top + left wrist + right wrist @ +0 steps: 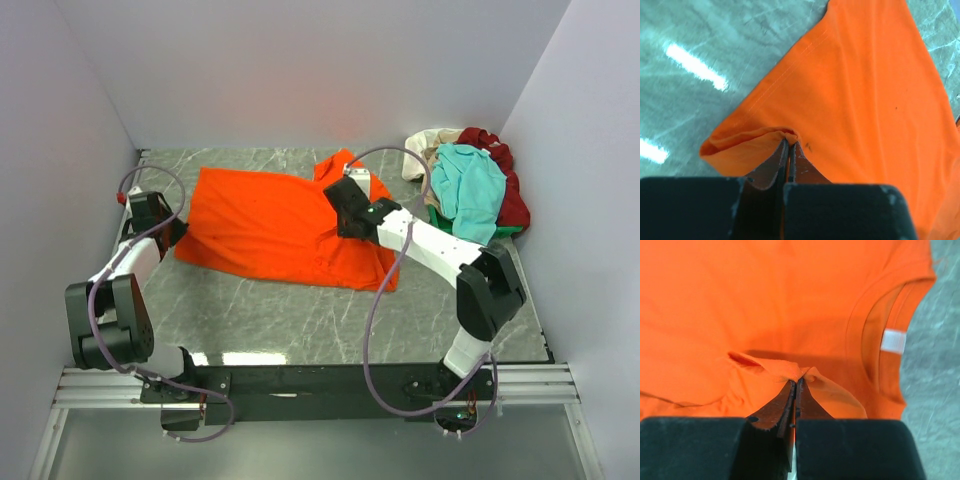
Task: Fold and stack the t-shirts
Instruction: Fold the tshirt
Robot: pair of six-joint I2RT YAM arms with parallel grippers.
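While both arms reach out over the grey marbled tabletop (300, 325), the bright orange short-sleeved cloth t-shirt (270, 225) lies spread flat across its far-middle, with its left edge near the left wall and one sleeve pointing at the far wall. A bare strip of table runs along the near side between shirt and arm bases. The white walls (300, 70) close in on the left, far and right. Clamped shut, the left gripper (789, 144) pinches a rolled-over corner at the shirt's left edge. Likewise clenched, the right gripper (796, 382) holds a raised tuck of orange cloth just beside the neck opening. Both pinches show only in the wrist views, since overhead the gripper bodies hide the fingertips. Only the overhead view shows the crumpled heap in the far right corner, apart from the orange shirt: a teal shirt (470, 190) on top, a dark red shirt (512, 195) against the right wall, and a cream shirt (430, 140) at the heap's far end. Only the right wrist view shows the small white neck label (893, 340) inside the collar, and no writing on it can be read.
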